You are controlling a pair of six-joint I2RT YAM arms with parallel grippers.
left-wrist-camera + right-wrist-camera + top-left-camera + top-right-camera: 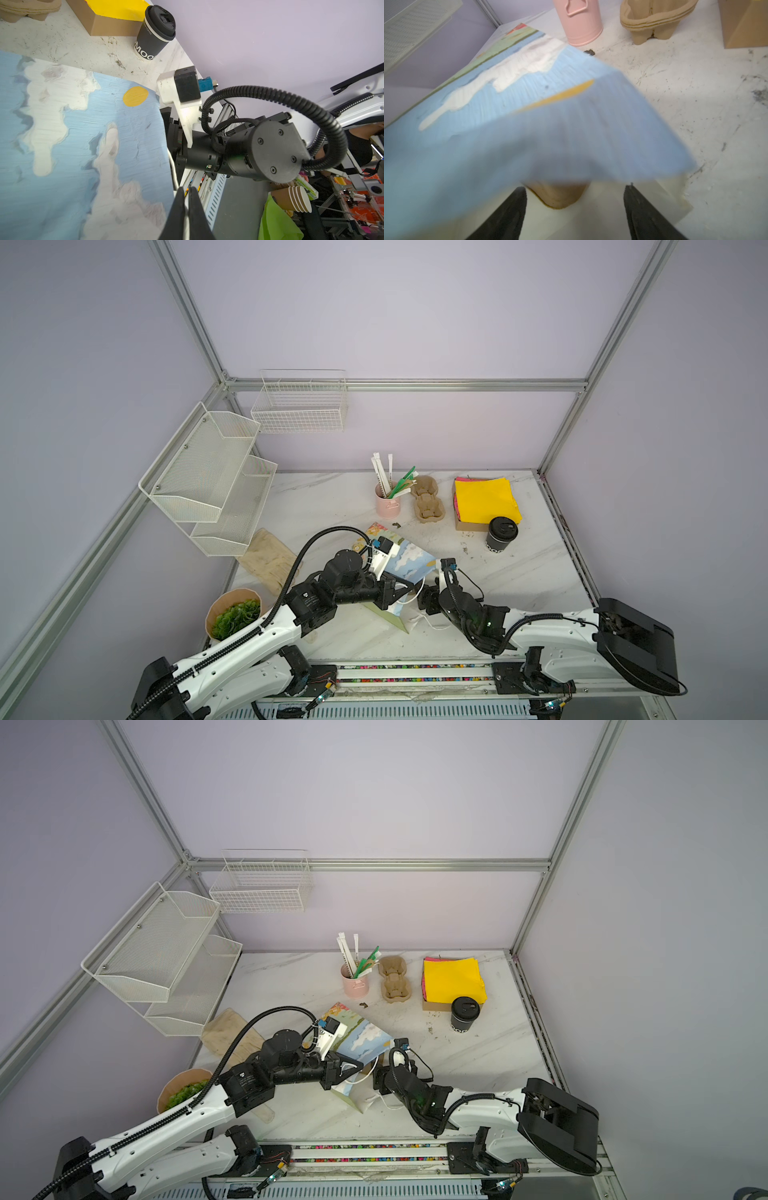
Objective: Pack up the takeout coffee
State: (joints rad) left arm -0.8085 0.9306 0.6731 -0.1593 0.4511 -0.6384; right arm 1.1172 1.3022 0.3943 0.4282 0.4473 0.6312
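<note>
My left gripper (187, 190) is nearly closed, its two fingers pinched together on the thin white cord handle (173, 166) of the paper bag (83, 145). The bag, painted with blue sky, white clouds and a yellow sun, lies tipped over on the marble table (519, 593), with its mouth towards my arms. In a top view my left gripper (407, 589) sits at that mouth end.

My right gripper (575, 188) stands wide open and grips nothing. Its fingers (508, 212) are spread at the bag's mouth, and the blue edge of the bag (529, 124) hangs blurred just ahead of them. Beyond the fingers, inside the mouth, I see something tan and moulded (558, 197); I cannot tell what it is.

The coffee cup (502, 535) stands upright on the table with its black lid (161, 19) on, well apart from the bag and from both grippers, on the far right. It is just beside the front corner of the cardboard box (469, 524) that carries the yellow napkins (484, 497). Left of the box are the stacked pulp cup carriers (428, 502) and the pink cup (387, 504) of straws.
</note>
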